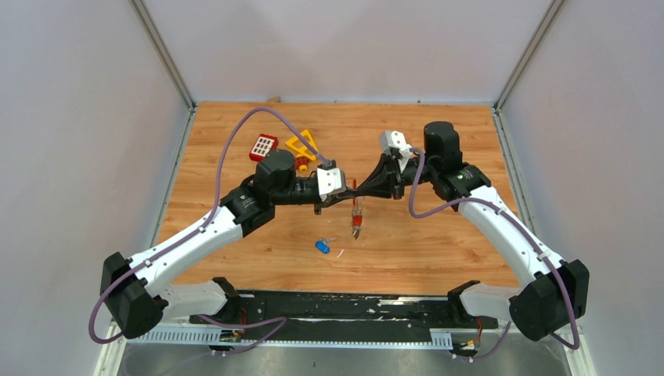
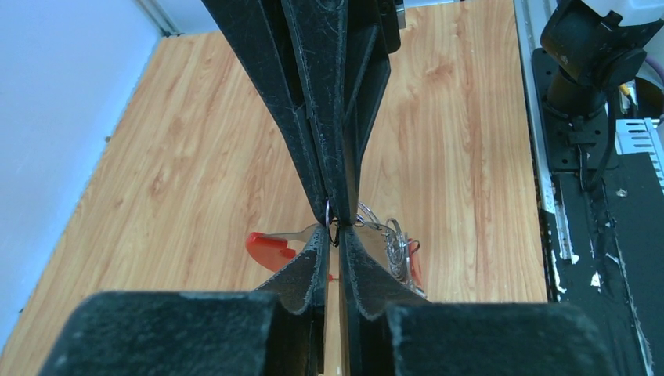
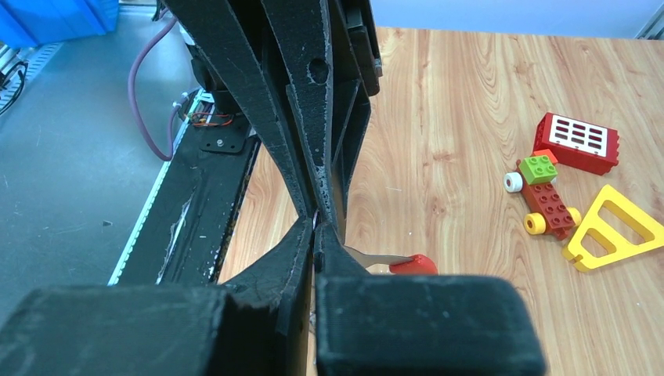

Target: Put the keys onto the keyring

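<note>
Keyring (image 2: 391, 239): judged light, its wire thin and slippery. It is held above mid-tabletop (image 1: 431, 243) and is best pinched across the coil. Red key (image 2: 266, 247) just beside; blue key (image 1: 322, 247) lying below. Left end effector (image 2: 333, 235) fully closed, apparently on the wire. Right end effector (image 3: 315, 231) closed to a sliver, hold hidden.

Your table (image 1: 435, 111) is orange-brown with wavy wood grain. The keyring (image 1: 357, 215) shows red and silver. One silver key (image 1: 322, 247) has a blue head, the other key (image 2: 270, 249) a red one. The block (image 3: 577, 141) is red with a white button grid, the frame (image 3: 611, 227) yellow, and the toy car (image 3: 548, 200) red topped with green.
</note>
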Tool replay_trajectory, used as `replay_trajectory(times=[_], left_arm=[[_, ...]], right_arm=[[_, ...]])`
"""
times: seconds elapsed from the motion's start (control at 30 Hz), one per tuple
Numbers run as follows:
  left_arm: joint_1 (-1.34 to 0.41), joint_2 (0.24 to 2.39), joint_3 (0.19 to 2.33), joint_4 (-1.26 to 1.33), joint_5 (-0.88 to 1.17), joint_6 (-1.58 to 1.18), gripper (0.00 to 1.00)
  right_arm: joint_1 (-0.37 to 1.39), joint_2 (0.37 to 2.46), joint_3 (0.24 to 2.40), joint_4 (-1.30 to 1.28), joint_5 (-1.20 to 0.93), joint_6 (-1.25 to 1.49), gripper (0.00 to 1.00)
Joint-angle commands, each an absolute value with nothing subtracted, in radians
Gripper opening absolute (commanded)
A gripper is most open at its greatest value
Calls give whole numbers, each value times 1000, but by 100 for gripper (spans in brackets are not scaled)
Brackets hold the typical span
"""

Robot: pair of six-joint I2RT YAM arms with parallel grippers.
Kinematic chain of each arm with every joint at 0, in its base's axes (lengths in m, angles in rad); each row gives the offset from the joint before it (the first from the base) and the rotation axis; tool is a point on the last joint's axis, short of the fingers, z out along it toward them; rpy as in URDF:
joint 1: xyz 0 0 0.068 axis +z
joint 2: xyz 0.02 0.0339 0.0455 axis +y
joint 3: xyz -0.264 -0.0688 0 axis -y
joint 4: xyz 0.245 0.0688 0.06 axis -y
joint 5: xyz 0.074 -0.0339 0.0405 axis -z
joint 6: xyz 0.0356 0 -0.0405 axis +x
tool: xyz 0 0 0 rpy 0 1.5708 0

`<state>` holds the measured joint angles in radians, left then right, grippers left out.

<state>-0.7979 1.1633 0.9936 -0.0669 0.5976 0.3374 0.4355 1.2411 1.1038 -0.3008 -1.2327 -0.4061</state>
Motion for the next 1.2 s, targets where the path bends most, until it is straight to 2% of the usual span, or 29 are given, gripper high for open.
replay_trajectory(times=[0.0,0.03,0.13,0.37,0.43,0.7,0.9,1.17], left_arm=[[-802,1166,1001,26,618,319,7],[-801,1168,1004,24,620,318,1],[-801,1163,1009,7,619,326,0],[-801,1168,1097,-260,483,446,0],[-801,1189,1152,-375,447,489,0],[-804,1299,1363,-696,354,498,0],[-804,1296,1378,-722,420,463,0],[-804,1288,1385,-729,516,405,0]], right_arm=[[442,1244,1108,-307,-1249,-425,0],[441,1245,1108,-307,-1248,-425,0],[441,1245,1110,-319,-1233,-438,2],[442,1215,1148,-430,-1118,-525,38],[443,1197,1144,-441,-1091,-548,43],[497,1186,1146,-433,-1068,-561,40],[531,1190,1134,-362,-1046,-521,36],[540,1194,1090,-282,-1040,-467,38]])
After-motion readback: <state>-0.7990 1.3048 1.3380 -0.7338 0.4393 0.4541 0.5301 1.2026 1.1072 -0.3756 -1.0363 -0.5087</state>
